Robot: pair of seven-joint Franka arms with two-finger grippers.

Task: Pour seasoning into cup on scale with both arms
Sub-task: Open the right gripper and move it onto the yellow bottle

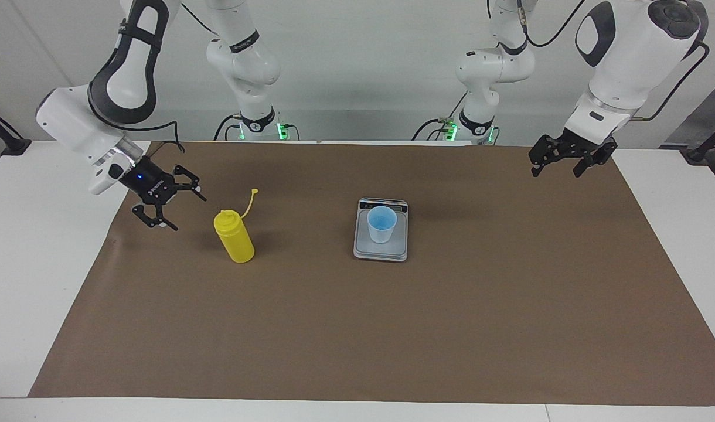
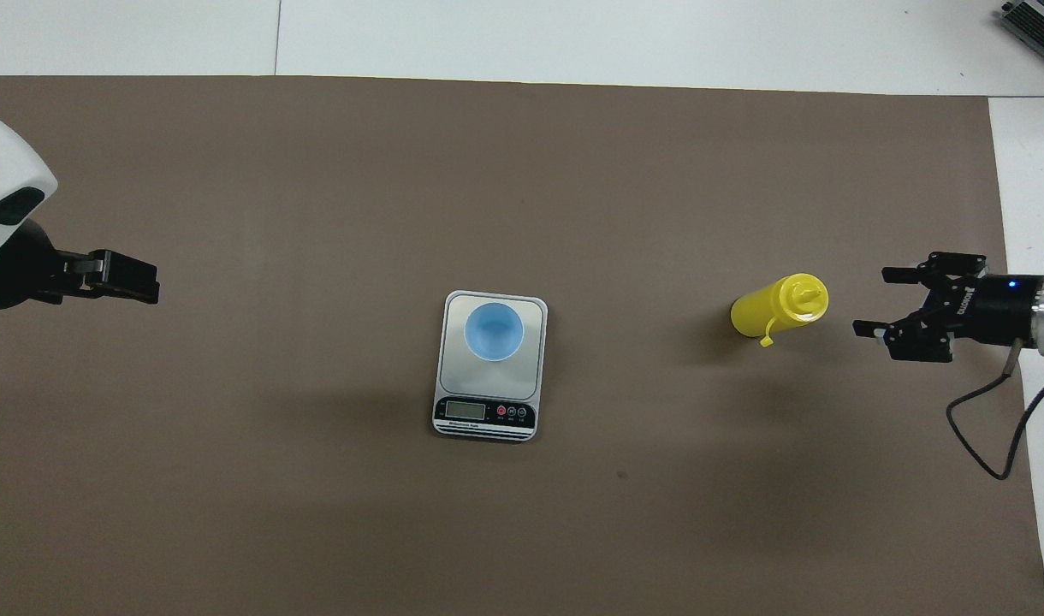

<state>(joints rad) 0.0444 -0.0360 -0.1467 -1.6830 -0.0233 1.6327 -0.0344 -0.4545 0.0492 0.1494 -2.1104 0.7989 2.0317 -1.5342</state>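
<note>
**Both grippers open, bottle not yet held**

About level with the scale, my left gripper [image 1: 552, 164] hung in the air over the brown mat [image 1: 357, 328] at my left arm's end of the table [image 1: 41, 281], its fingers spread apart and holding nothing. It was well apart from everything on the mat.

The scale [image 1: 380, 249] lay flat near the middle of the mat with its dark display strip on the edge nearest me. The cup [image 1: 381, 224] stood upright on its weighing plate.

About level with the scale, toward my right arm's end, the seasoning [image 1: 234, 237] stood upright on the mat, its thin cap strap sticking up from the nozzle on the side nearer me. My right gripper [image 1: 170, 208] was tilted on its side just beside the bottle, pointing at it, fingers wide open and empty, with a clear gap between fingertips and bottle.
</note>
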